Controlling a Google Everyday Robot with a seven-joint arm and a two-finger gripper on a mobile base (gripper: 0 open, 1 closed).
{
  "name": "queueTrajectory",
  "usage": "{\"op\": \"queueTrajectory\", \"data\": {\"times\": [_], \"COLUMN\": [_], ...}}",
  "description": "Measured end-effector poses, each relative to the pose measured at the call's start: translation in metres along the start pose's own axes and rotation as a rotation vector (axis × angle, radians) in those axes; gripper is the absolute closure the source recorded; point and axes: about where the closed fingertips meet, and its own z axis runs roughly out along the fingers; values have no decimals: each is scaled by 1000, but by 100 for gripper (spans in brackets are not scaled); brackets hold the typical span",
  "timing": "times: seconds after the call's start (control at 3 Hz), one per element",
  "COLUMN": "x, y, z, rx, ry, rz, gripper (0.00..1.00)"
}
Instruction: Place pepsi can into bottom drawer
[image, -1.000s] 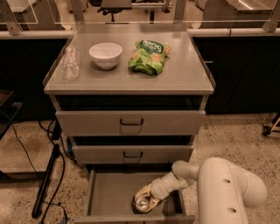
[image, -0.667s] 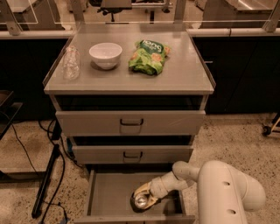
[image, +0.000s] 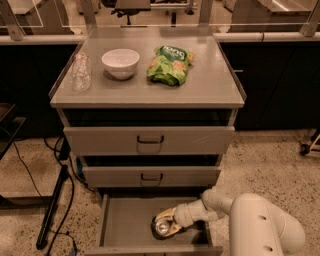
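pepsi can (image: 162, 228): inside the open bottom drawer, right of its middle and near the front; the silver end faces up toward the camera, and little of the blue side shows.
hand (image: 161, 225): low in the bottom drawer, its pale fingers (image: 168, 215) clenched on either side of the pepsi can, grasping it.
arm (image: 260, 231): a thick white arm reaching in from the lower right, over the drawer's right wall.
bottom drawer (image: 127, 222): pulled well out, its flat grey floor bare to the left of the can.
upper drawers: the middle drawer (image: 150, 176) and top drawer (image: 150, 141) are both pushed in, each with a dark handle.
counter (image: 150, 92): the grey top of the cabinet carries a clear bottle (image: 81, 72) at left, a white bowl (image: 120, 62) beside it, and a green chip bag (image: 169, 65) right of the bowl.
floor (image: 270, 160): speckled, with dark cables (image: 25, 167) to the cabinet's left.
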Motion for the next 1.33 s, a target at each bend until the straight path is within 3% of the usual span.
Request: {"op": "queueTrajectory", "data": {"times": [0.33,1.33], "x": [0,-11], "y": [0,-21], "z": [0,40], "rx": [0,-1], "ry": [0,74], "rz": [0,41], "gripper": [100,100]}}
